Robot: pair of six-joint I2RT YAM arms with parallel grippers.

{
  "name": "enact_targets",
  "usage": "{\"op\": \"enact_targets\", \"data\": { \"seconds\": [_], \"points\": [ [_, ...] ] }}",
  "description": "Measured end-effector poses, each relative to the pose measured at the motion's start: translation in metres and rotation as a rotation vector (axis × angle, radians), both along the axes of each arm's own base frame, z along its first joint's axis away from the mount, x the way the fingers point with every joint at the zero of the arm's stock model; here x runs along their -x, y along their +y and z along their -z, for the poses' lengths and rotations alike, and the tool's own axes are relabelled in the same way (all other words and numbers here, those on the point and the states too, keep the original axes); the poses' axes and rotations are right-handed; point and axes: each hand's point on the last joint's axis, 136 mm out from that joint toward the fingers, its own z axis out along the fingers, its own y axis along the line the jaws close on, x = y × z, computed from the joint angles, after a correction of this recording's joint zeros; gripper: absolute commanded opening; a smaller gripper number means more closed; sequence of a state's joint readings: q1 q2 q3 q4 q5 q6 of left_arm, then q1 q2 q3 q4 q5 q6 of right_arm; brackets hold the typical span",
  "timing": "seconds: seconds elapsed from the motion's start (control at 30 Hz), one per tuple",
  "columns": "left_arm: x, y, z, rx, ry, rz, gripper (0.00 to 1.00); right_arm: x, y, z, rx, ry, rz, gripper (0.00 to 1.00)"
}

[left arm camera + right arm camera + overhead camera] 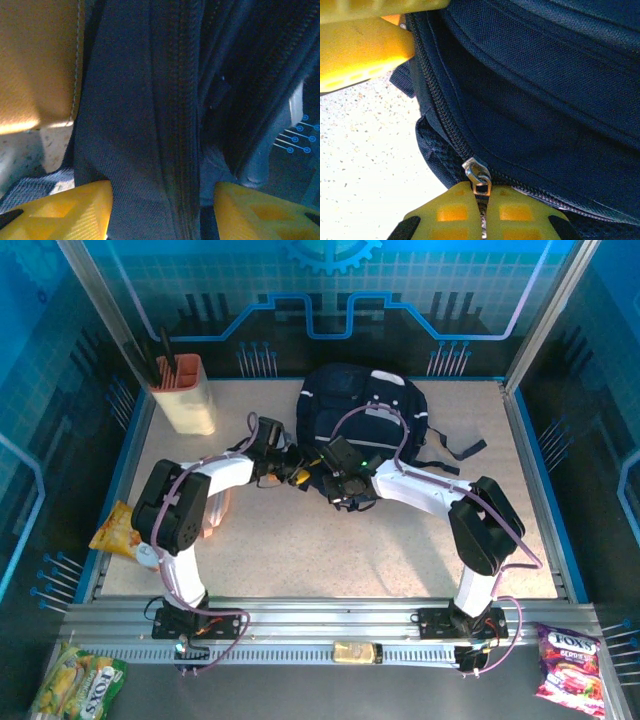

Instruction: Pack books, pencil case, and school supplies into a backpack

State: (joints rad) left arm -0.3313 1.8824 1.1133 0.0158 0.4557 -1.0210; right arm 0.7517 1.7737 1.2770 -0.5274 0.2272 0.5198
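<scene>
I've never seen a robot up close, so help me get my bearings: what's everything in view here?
backpack: one, navy-blue, back middle of the table.
zip pull: one, silvery, on the backpack's zip.
holder: one, pinkish-beige, dark sticks inside, back left corner.
snack packet: one, yellow-orange, table's left edge.
green Fox's bag: one, yellow-green, near left, off the table.
pink Fox's bag: one, pink-purple, near right, off the table.
table: one, speckled beige, blue-rimmed.
left pincer: one, yellow fingers, open, astride backpack fabric.
right pincer: one, yellow fingers, shut on the zip pull.
</scene>
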Motion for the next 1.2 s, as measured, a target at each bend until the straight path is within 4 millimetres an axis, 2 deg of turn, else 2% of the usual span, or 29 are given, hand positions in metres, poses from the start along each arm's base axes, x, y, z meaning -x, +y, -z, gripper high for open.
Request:
{"op": "enact_targets", "data": {
  "seconds": [0.1,0.23,0.4,0.6,0.87,0.97,1.2],
  "points": [
    [-0.003,-0.003,0.005,-0.018,0.029,0.02,0.42,0.0,-0.002,0.001,0.008,-0.001,0.003,0.05],
    [-0.005,-0.005,0.01,-0.05,0.039,0.054,0.18,-0.001,-0.008,0.002,0.041,-0.011,0.017,0.05],
    [-0.003,-0.006,0.013,-0.076,0.042,0.083,0.0,0.001,-0.025,0.007,0.112,-0.019,0.044,0.1],
    [-0.004,-0.004,0.013,-0.083,0.045,0.083,0.0,0.012,-0.065,0.013,0.196,-0.025,0.094,0.12],
    [-0.005,-0.002,0.011,-0.083,0.037,0.098,0.0,0.003,-0.119,0.014,0.219,-0.025,0.221,0.16],
    [-0.006,0.0,0.01,-0.081,0.038,0.096,0.0,-0.001,-0.124,0.015,0.192,-0.018,0.227,0.16],
    [-0.013,0.012,0.009,-0.084,0.025,0.081,0.0,-0.012,-0.119,0.015,0.135,-0.03,0.175,0.15]
  ]
}}
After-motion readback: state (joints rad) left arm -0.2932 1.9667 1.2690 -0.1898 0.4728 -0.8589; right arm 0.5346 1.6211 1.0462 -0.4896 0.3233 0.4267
